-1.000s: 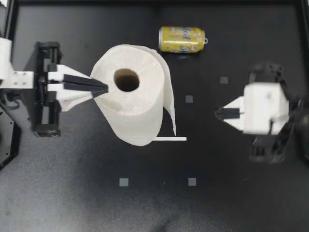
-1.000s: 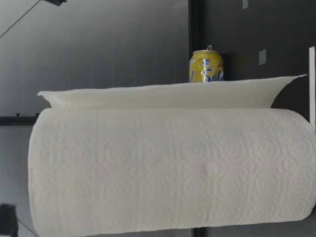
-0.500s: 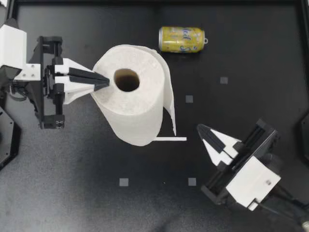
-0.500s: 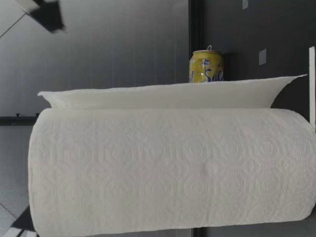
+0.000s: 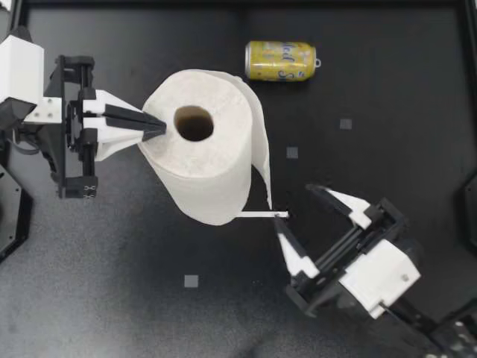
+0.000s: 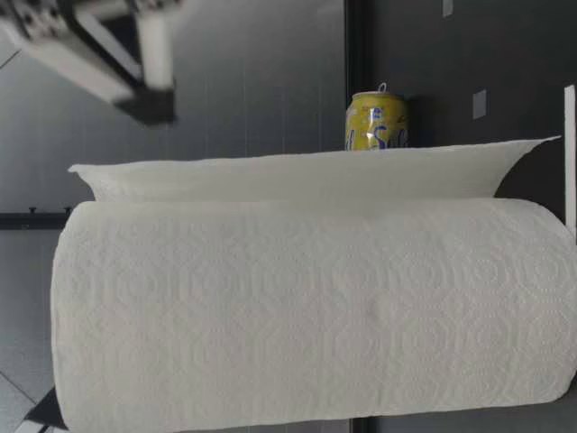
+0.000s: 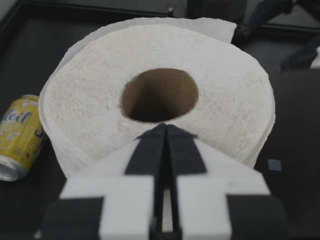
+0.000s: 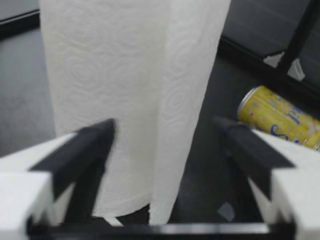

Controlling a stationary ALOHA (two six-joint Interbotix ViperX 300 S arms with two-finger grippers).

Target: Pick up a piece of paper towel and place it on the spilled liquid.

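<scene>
White paper towel roll [image 5: 216, 168] upright on the black table [image 5: 387, 97], one gripper at its top, one beside it.

Top view: one roll, one yellow can [image 5: 280, 61] lying on its side beyond it, and three grey squares [image 5: 292, 152]. The left gripper [image 5: 158, 128], fingers pressed together and holding nothing, points its tips at the roll's top beside the core. The right gripper [image 5: 297, 203] is spread wide and empty, one tip near the foot of the loose sheet [image 5: 261, 145]. Low view: the roll's embossed side fills it, with the can behind. Left wrist view: this one looks down into the cardboard core. Right wrist view: only here does the loose sheet hang ahead between the parted fingers, clear of both.
</scene>
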